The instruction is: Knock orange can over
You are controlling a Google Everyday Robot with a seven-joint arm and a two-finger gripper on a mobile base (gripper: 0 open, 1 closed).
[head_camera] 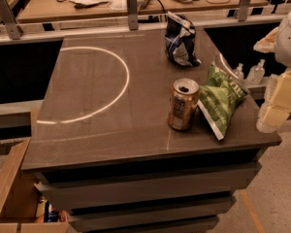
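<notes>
The orange can (183, 104) stands upright on the grey counter (102, 110), near its front right part, with its opened silver top showing. A green chip bag (219, 98) lies right beside it, touching or nearly touching its right side. A dark blue chip bag (180, 40) stands farther back. My gripper (274, 111) is at the right edge of the view, off the counter's right side, to the right of the green bag and well apart from the can.
A bright ring of reflected light crosses the counter's left half. Clear bottles (256, 73) stand beyond the right edge. A rail with metal posts (132, 8) and a cluttered wooden desk lie behind. A cardboard box (9, 188) sits at lower left.
</notes>
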